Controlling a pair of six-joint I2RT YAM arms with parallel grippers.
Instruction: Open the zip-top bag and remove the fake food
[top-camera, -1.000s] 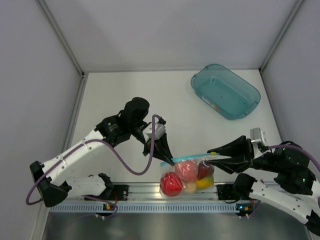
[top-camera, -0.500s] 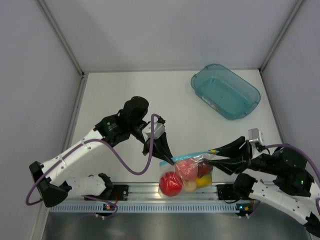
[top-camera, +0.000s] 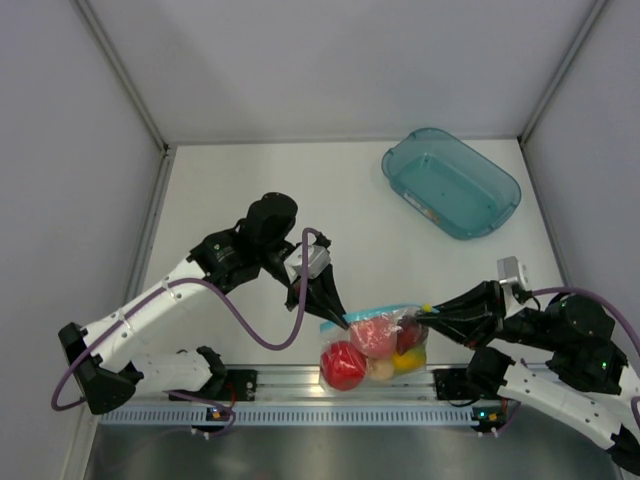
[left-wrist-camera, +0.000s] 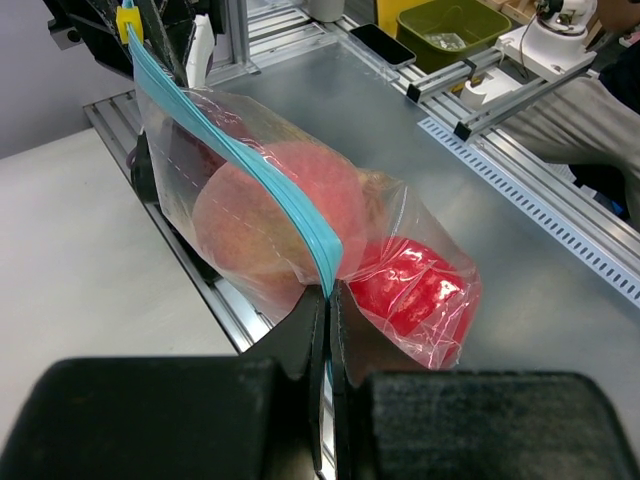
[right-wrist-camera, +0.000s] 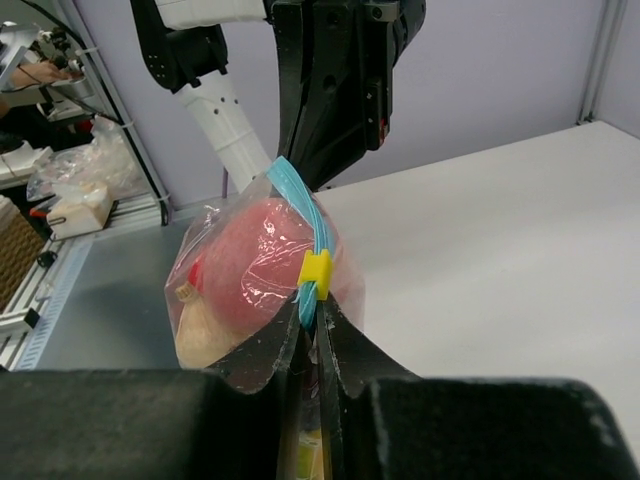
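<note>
The zip-top bag (top-camera: 385, 345) hangs off the table's near edge, stretched between both grippers by its teal zip strip (top-camera: 385, 309). Inside it the fake food shows: a pinkish peach ball (top-camera: 373, 335), a red tomato-like ball (top-camera: 343, 365) and a yellow-orange piece (top-camera: 410, 360). My left gripper (top-camera: 345, 320) is shut on the strip's left end (left-wrist-camera: 328, 285). At the other end my right gripper (top-camera: 425, 318) is shut on the strip (right-wrist-camera: 310, 300) just behind the yellow slider (right-wrist-camera: 316, 270). The zip strip looks closed along its length.
A teal translucent tub (top-camera: 450, 182) stands at the back right of the white table (top-camera: 300, 200). The aluminium rail (top-camera: 270, 382) with the arm bases runs under the bag. Grey walls close in the left, right and back.
The right gripper's jaws, open around the slider end of the strip a moment ago, have shut on it. The left gripper and the bag have barely moved.
</note>
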